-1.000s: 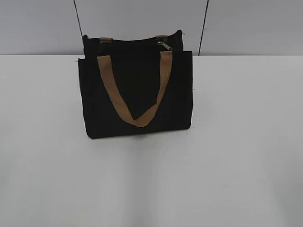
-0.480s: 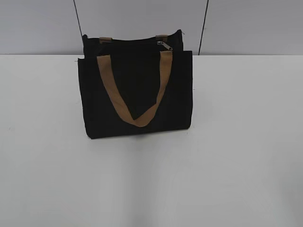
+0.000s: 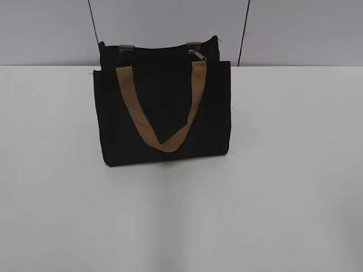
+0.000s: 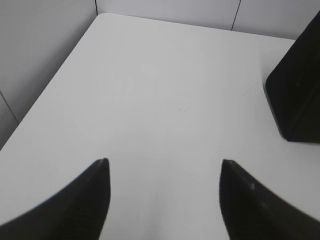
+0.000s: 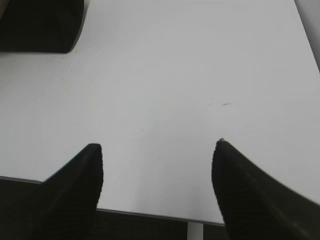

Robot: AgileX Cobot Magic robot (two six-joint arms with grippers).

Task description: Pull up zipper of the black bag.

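The black bag (image 3: 164, 113) stands upright at the back middle of the white table, a tan strap (image 3: 164, 141) hanging down its front. The zipper (image 3: 198, 54) shows as a small silver pull at the right of the top edge. Neither gripper shows in the exterior view. My left gripper (image 4: 164, 165) is open and empty over bare table, with a corner of the bag (image 4: 297, 95) to its right. My right gripper (image 5: 157, 147) is open and empty near the table's front edge, with a corner of the bag (image 5: 40, 25) at its far upper left.
The white table (image 3: 272, 187) spreads wide in front of and beside the bag. A grey panelled wall (image 3: 295, 28) rises behind it. The table's front edge (image 5: 150, 214) lies just under my right gripper.
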